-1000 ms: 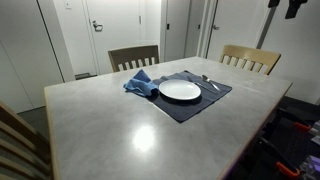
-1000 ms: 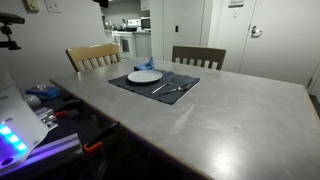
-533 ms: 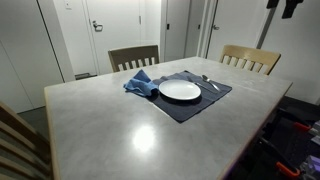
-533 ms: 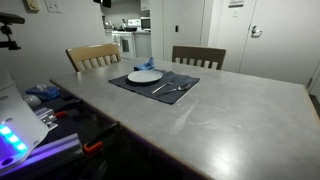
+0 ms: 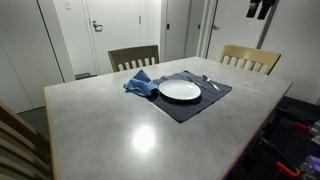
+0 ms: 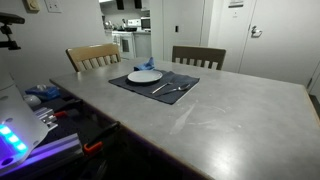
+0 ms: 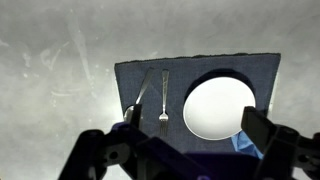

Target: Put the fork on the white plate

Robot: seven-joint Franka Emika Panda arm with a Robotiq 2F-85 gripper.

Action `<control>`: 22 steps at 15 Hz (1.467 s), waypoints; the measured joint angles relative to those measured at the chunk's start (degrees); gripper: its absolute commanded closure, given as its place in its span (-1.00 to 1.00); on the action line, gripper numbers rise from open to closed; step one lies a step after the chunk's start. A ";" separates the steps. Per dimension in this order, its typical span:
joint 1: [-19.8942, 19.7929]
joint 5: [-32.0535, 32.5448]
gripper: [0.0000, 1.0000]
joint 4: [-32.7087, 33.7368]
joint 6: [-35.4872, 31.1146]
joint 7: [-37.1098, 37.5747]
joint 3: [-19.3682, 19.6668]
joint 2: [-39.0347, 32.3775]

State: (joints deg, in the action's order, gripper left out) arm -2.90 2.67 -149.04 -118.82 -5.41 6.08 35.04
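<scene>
Table [image 5: 110, 130]: grey top, with a dark mat [image 5: 190, 108] laid toward its far edge. The mat carries a white plate [image 5: 180, 90] near its middle and a blue napkin [image 5: 140, 84] just beside the plate at one mat corner. Fork [image 7: 163, 98]: flat on the mat, just beside the plate and not on it, with a spoon [image 7: 141, 95] on its other side toward the mat's edge. Gripper [image 7: 190, 118]: well above the mat, jaws spread wide and holding nothing; two chairs [image 5: 133, 57] stand beyond the table's far edge.
</scene>
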 measured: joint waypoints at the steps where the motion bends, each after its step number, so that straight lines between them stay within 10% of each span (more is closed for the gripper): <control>1: 0.05 0.30 -1.00 0.31 -1.92 -1.15 0.00 -1.68; 11: 1.01 0.14 -1.00 8.33 -11.22 -9.84 0.16 -21.00; 22: 2.44 -1.24 -1.00 10.07 -13.05 -13.87 -0.18 -25.02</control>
State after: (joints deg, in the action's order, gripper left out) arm -0.46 1.43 -138.97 -131.86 -19.28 5.90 10.02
